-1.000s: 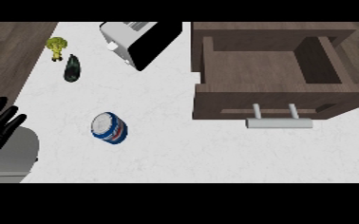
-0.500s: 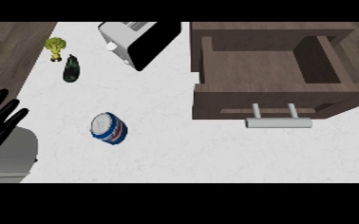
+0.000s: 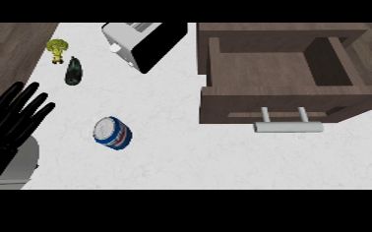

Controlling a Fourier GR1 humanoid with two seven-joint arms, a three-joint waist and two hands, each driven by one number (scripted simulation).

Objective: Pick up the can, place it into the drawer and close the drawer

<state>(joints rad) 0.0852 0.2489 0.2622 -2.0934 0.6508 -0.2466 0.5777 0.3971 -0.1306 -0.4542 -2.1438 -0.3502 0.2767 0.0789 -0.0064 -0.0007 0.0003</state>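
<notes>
On white counter [image 3: 218, 157]: can [image 3: 112, 133], open drawer [image 3: 280, 73].

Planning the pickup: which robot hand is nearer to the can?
The left robot hand. It is open at the view's left edge, just left of the can standing on the counter. The right robot hand is not in view.

You're looking down at a kitchen.
A white counter [image 3: 181, 147] carries a toaster [image 3: 141, 43], broccoli [image 3: 57, 48], a dark aubergine-like vegetable [image 3: 73, 72] and a can [image 3: 112, 133], beside an open wooden drawer [image 3: 280, 73].
</notes>
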